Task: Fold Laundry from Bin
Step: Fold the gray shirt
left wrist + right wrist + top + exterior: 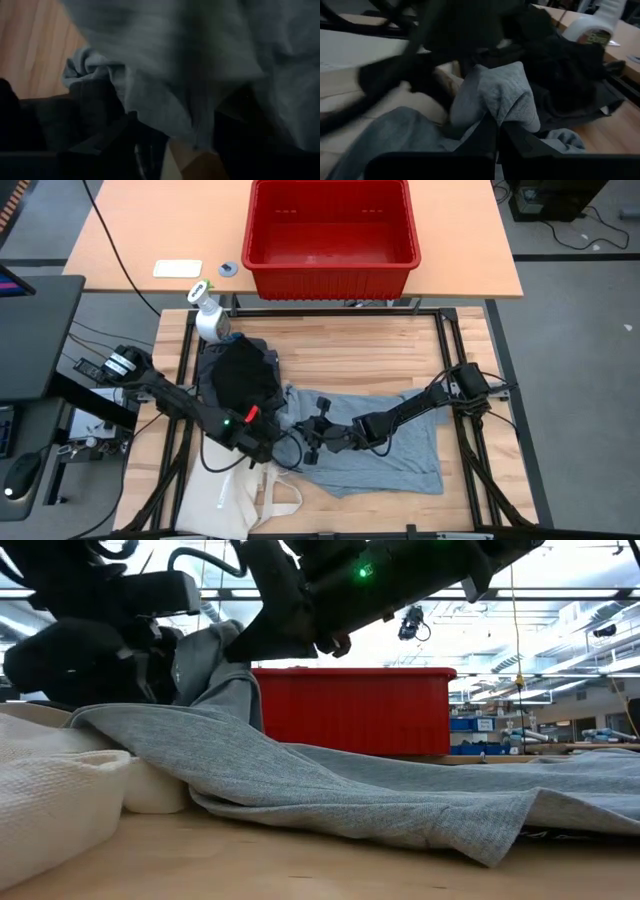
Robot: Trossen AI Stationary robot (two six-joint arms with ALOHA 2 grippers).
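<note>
Wooden desk (400, 345) carried a light grey garment (390, 435) spread near its front edge, beside a black piece (240, 375). Beyond the back edge sat the red bin (330, 230). The right gripper (496, 131) was clenched on the grey fabric's raised fold. Whether the left gripper (283, 452) gripped anything could not be told.

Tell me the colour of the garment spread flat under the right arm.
Light grey garment, plain, no pattern; the high view shows it best.

Red bin (332, 225). Light grey shirt (385, 445), plain, no pattern. Black garment (240, 375) beside the shirt. Cream bag (225, 495). White bottle (208, 315) with green on the top. Pale wooden table (350, 345).
</note>
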